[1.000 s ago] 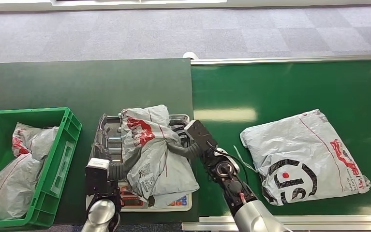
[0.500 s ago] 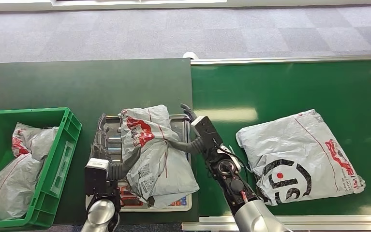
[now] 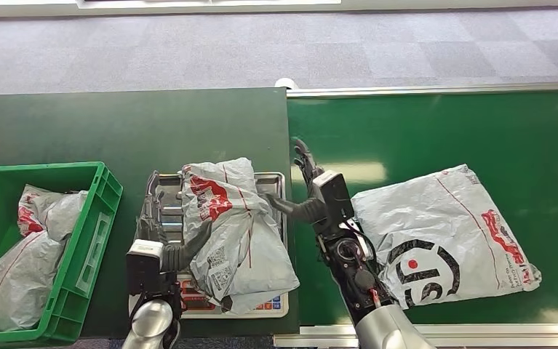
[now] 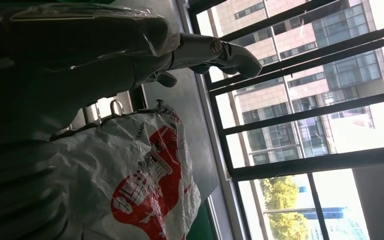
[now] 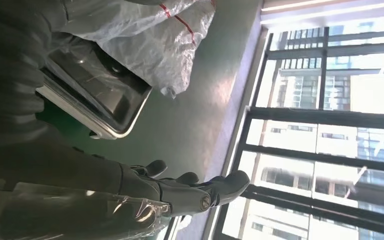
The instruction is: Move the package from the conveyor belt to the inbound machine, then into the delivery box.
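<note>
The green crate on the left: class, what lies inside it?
Inside the green crate lie grey plastic packages with red print, at least two. Whatever sits beneath them, and the crate's floor, is covered.

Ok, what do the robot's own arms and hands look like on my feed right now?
Both arms end in silver rounded forearms, left, right. The right wrist section is black, with exposed cables and small red markings. The left hand and right hand are dark grey, each with a boxy block at the back and a ribbed cover, wrapped in clear plastic film.
</note>
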